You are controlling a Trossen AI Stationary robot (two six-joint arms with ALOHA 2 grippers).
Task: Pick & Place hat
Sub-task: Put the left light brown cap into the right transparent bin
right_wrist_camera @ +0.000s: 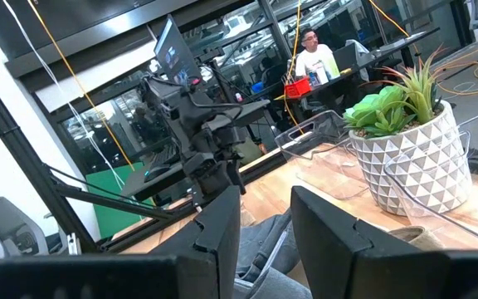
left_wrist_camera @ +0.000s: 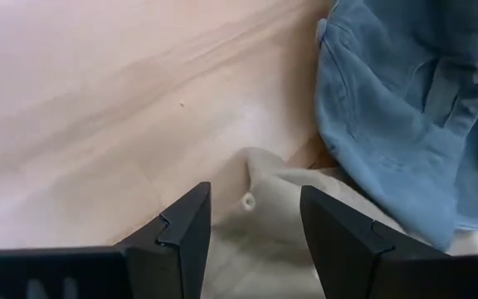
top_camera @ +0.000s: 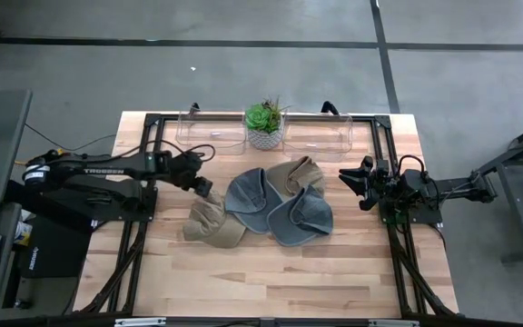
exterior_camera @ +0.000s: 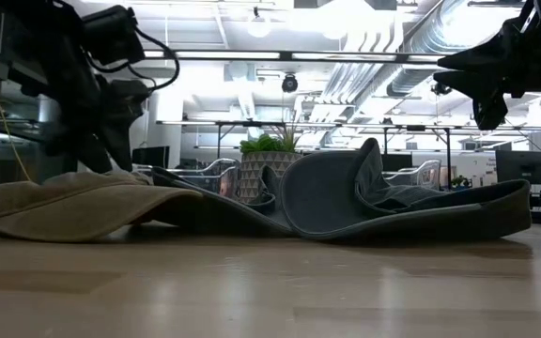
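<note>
Several soft hats lie in a heap at mid-table: a tan hat (top_camera: 212, 223) on the left, a blue-grey hat (top_camera: 246, 200) beside it, a second tan hat (top_camera: 301, 174) and a second blue-grey hat (top_camera: 303, 222) on the right. They rest flat and overlap one another. My left gripper (top_camera: 202, 187) is open and low over the far edge of the left tan hat (left_wrist_camera: 260, 220), one finger on either side of that edge. The blue-grey hat (left_wrist_camera: 405, 108) lies just beyond it. My right gripper (top_camera: 357, 182) is open and raised off the table (exterior_camera: 496, 70), to the right of the heap.
A potted succulent in a white pot (top_camera: 264, 125) stands at the far edge, between two clear plastic bins (top_camera: 212, 133) (top_camera: 320, 134). Bare wood (top_camera: 271, 282) stretches along the near side of the table. A person (right_wrist_camera: 314, 56) sits in the room beyond.
</note>
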